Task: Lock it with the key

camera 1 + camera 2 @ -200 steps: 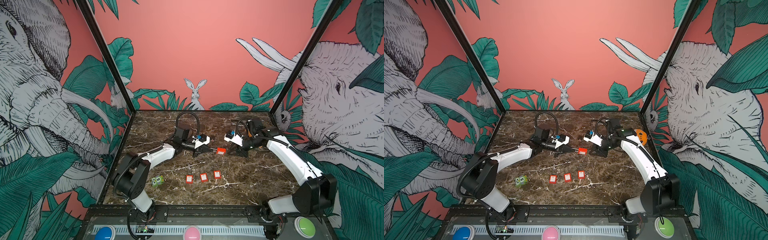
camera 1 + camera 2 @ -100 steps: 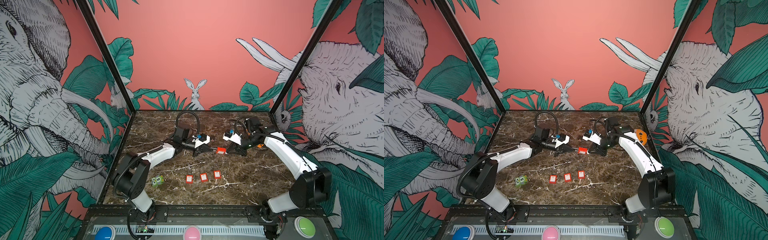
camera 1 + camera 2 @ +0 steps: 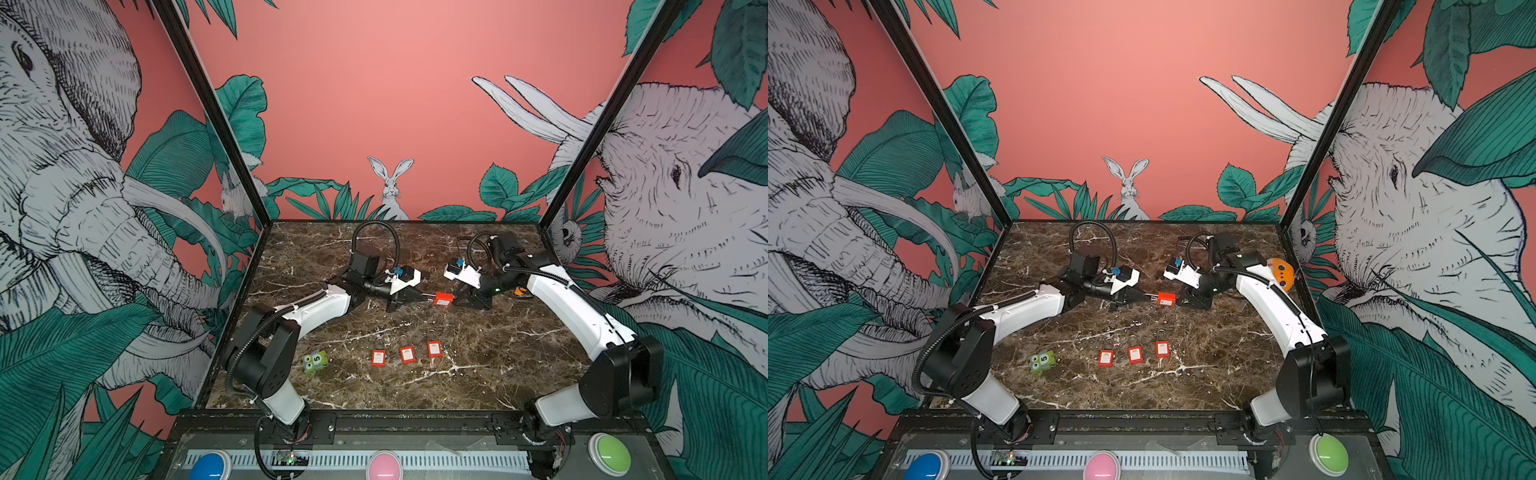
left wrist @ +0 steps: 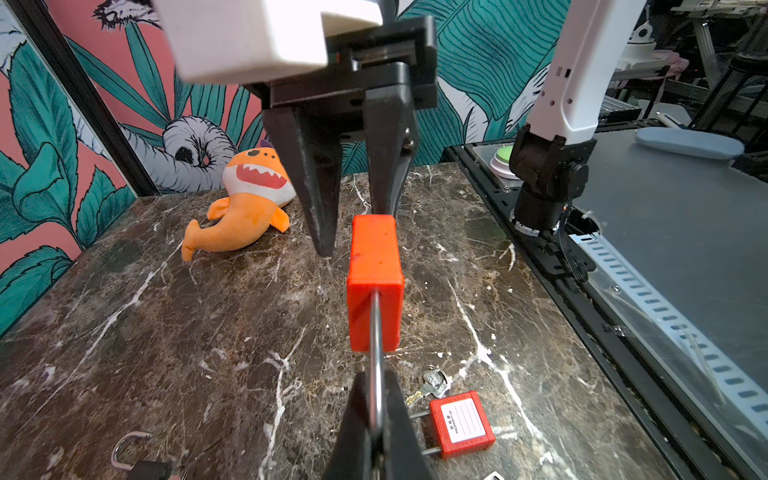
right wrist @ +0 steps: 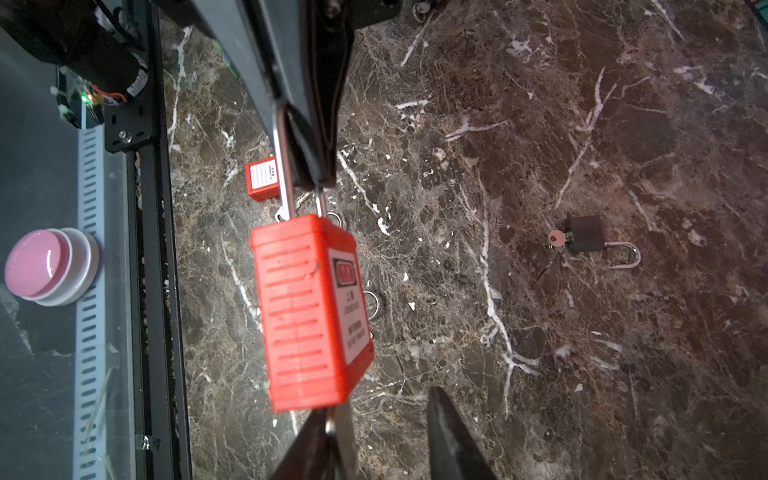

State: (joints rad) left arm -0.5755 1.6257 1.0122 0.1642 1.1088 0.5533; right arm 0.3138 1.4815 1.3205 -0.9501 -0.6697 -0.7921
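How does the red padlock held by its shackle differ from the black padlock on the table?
The red padlock hangs above the table, shackle clamped in the left pincer; the black padlock lies flat on it, untouched. The red padlock's body is ribbed with a label; the black padlock's is plain. Both have silver shackles.

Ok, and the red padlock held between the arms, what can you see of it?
The red padlock has a ribbed, plastic-looking body, a white label on one face and a silver shackle. The shut left gripper pinches the shackle, holding it off the marble table. The right gripper, jaws apart, sits at its bottom end; contact unclear.
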